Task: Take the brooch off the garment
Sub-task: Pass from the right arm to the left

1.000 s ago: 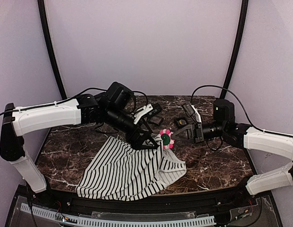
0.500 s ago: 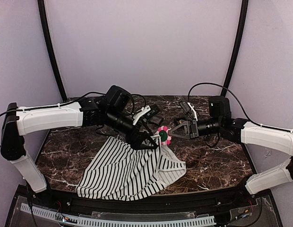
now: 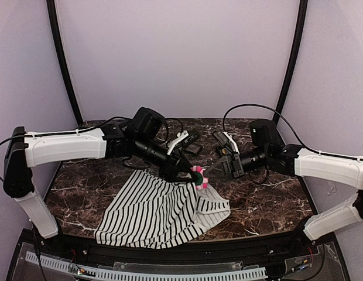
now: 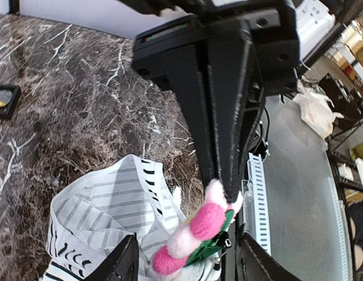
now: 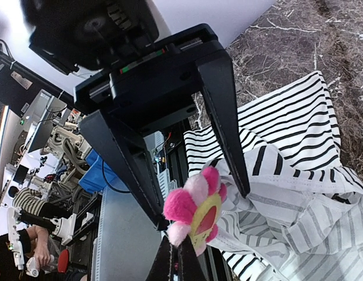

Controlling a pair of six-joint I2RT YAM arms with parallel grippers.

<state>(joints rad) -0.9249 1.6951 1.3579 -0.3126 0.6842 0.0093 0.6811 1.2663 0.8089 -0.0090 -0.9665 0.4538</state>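
Note:
The brooch [image 3: 198,176], a pink and white flower pin, hangs above the table's middle, at a raised fold of the striped garment [image 3: 158,208]. My right gripper [image 3: 208,174] comes in from the right and is shut on the brooch's edge [image 5: 193,211], its fingertips [image 5: 179,249] pressed together. My left gripper [image 3: 186,171] is open. Its two fingers [image 4: 120,263] stand wide apart on either side of the brooch [image 4: 190,237] and the bunched cloth [image 4: 105,205]. The brooch's green back and metal pin lie against the cloth. I cannot tell whether the pin is still through it.
The garment lies spread over the dark marble table [image 3: 257,205] towards the near edge. A small black square frame [image 4: 3,100] lies on the table behind the arms. A slotted rail [image 3: 170,272] runs along the front edge.
My right gripper has moved left and closed on the brooch. The brooch has shifted slightly left and down. The left gripper stays beside it.

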